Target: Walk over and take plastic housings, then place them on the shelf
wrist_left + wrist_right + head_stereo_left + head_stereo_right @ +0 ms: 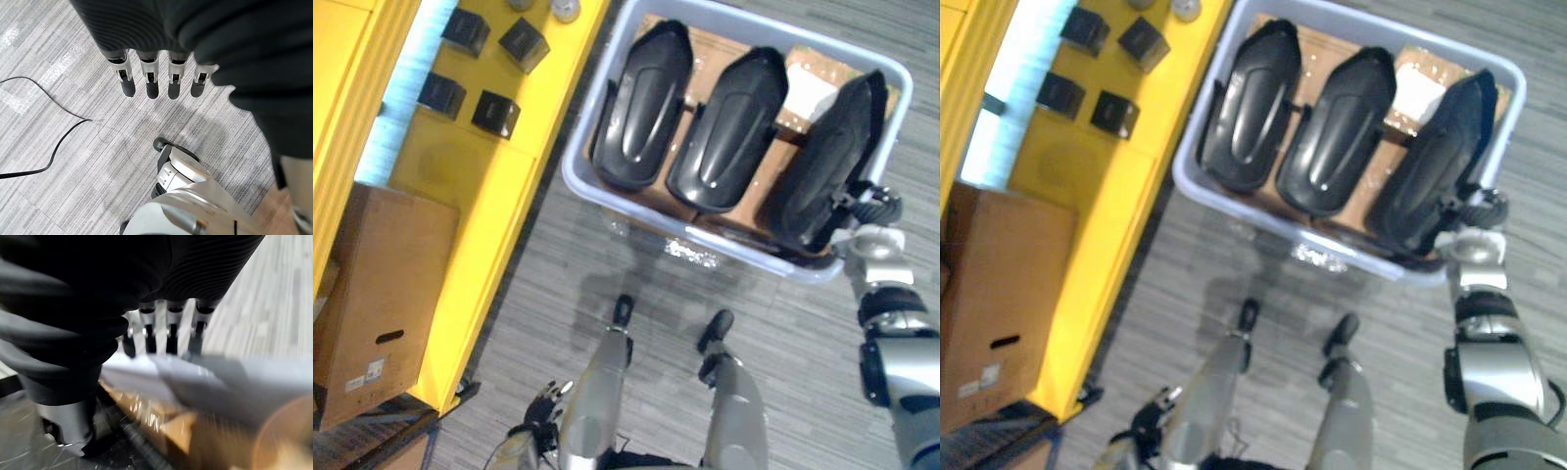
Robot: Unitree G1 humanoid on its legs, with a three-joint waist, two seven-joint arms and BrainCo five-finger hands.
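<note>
Three black plastic housings lie side by side in a pale grey bin on the floor: a left housing, a middle housing and a right housing. My right hand is at the bin's near right corner, right beside the right housing's near end. In the right wrist view its fingers are straight, reach over the bin's rim and hold nothing. My left hand hangs low by my side over the carpet, fingers straight and empty.
A yellow shelf runs along the left, its edge close to the bin's left side. Several small black boxes sit on it. A cardboard box stands on its near end. Grey striped carpet lies between me and the bin.
</note>
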